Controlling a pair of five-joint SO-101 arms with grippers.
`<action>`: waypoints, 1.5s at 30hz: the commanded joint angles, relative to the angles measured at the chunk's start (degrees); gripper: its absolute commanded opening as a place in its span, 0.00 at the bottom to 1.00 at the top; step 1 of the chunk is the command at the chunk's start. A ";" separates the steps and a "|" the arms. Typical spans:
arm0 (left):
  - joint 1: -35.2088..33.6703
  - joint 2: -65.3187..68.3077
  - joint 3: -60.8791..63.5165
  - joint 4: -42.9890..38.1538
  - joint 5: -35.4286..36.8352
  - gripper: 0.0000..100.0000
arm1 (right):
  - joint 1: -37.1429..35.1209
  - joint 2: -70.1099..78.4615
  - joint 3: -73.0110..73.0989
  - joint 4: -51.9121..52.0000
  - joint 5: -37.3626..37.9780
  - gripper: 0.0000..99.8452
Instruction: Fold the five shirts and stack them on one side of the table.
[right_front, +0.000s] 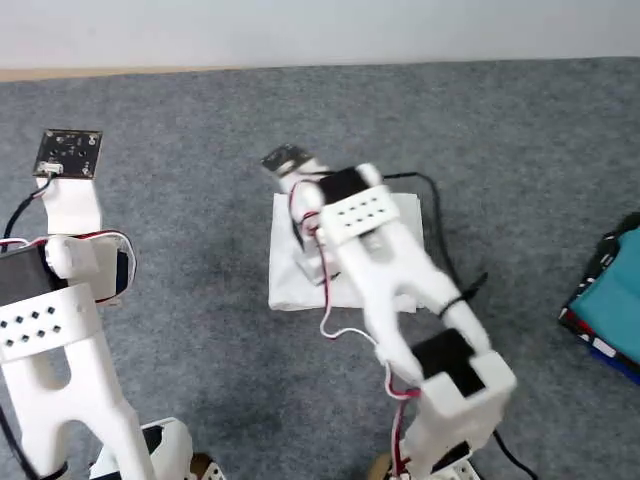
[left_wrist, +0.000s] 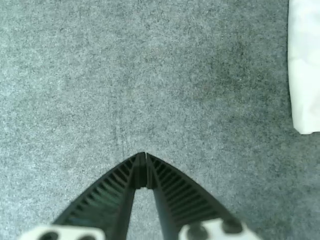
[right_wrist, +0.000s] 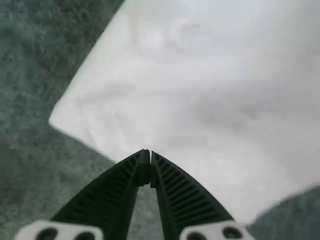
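**At mid-table, a folded white shirt under the right arm**

Near the middle of the grey felt-like table cover (right_front: 500, 130) lay a white shirt (right_front: 288, 285), folded into a flat, roughly square packet. Its edges were straight and its corners fairly crisp. In the right wrist view the shirt (right_wrist: 200, 90) appeared plain white with a few soft creases and faint grey shading across its top layer, and one corner jutted out over the grey surface. In the left wrist view one straight side and a rounded corner of the shirt (left_wrist: 304, 65) lay flat on the cover.

From the high view, the right arm (right_front: 400, 270) stretched over the shirt and hid much of its centre. The right gripper (right_wrist: 146, 155) sat just above the shirt's edge near that corner, its ribbed black fingers pressed together with no cloth seen between them. Whether the tips touched the fabric could not be told.

Well apart from the shirt, the left arm (right_front: 50, 340) stood at the table's other side. The left gripper (left_wrist: 145, 157) hung over bare grey cover, its fingers likewise pressed together on nothing.

At the far edge on the right arm's side lay a coloured stack (right_front: 610, 300), teal cloth on top of darker patterned layers.
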 joint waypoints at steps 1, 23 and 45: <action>-0.53 -0.44 -0.22 1.05 -0.35 0.01 | -2.59 4.62 -0.35 -4.70 0.79 0.01; -0.53 -0.44 -0.22 1.49 -0.35 0.01 | 0.48 -2.33 -5.54 4.79 0.35 0.01; -0.44 -0.44 -0.22 1.49 -0.35 0.01 | 14.46 4.26 -5.80 -9.45 -19.43 0.27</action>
